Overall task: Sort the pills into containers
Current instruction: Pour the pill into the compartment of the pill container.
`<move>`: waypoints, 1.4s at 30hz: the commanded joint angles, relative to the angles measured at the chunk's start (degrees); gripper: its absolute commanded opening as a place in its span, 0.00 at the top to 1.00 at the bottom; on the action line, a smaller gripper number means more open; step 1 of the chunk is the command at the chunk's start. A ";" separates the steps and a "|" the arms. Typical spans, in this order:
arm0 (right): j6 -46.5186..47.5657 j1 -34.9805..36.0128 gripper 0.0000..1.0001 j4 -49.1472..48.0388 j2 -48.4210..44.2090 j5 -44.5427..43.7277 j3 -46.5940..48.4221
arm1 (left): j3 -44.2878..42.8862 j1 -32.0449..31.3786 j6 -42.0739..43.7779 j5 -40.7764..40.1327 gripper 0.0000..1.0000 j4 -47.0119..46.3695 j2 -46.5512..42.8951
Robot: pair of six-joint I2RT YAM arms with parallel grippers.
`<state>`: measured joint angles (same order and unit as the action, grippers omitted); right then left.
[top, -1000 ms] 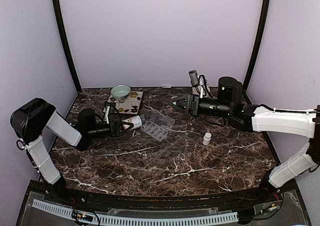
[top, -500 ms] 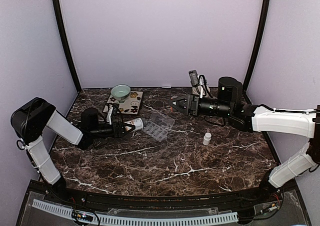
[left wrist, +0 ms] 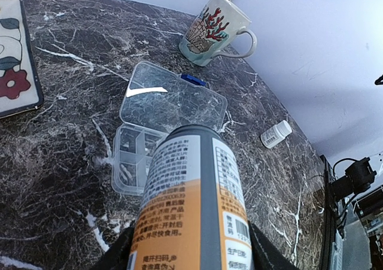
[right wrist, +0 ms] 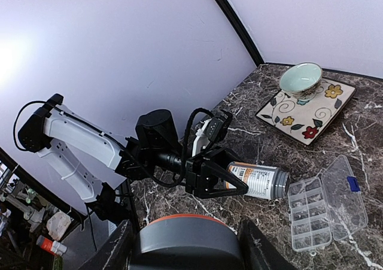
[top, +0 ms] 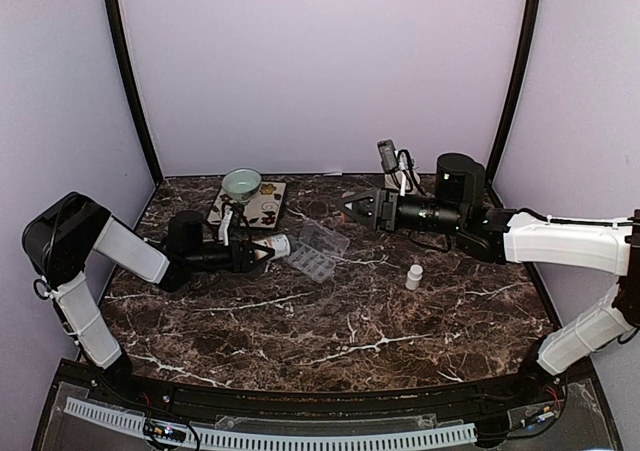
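An orange pill bottle (left wrist: 191, 204) with a white label lies level above the table, and my left gripper (left wrist: 191, 249) is shut on its body. Its open grey mouth (right wrist: 280, 183) points at the clear pill organizer (top: 315, 250), which lies with its lid (left wrist: 173, 102) folded back and its cells (left wrist: 133, 159) just below the mouth. Faint pale shapes show in some cells; I cannot make out single pills. My right gripper (right wrist: 187, 246) hovers at the back right, shut on a round grey cap (right wrist: 185, 237) with an orange rim.
A small white bottle (top: 413, 276) stands right of the organizer. A green bowl (top: 241, 182) sits on a flowered tile (top: 255, 209) at the back left. A coral-patterned mug (left wrist: 212, 27) stands at the back. Walls close in the table on three sides.
My left arm has carried the orange bottle a little to the right, closer to the organizer, and turned its wrist. The right arm has not moved.
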<state>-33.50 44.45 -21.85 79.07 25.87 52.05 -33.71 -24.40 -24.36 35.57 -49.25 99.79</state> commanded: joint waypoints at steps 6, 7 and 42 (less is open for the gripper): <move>0.58 -0.06 0.53 -1.84 -0.49 -0.29 -0.10 | -3.05 -0.72 2.54 -0.85 1.00 2.77 0.83; 0.54 -0.06 0.53 -1.83 -0.49 -0.34 -0.09 | -3.25 -0.69 2.64 -0.90 1.00 2.96 0.99; 0.71 -0.02 0.53 -1.02 -0.89 -0.32 0.25 | -7.63 -2.41 7.20 -5.78 1.00 11.65 2.04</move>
<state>-33.28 44.45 -21.71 79.07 25.85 52.05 -39.88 -26.48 -18.57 30.37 -38.74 102.69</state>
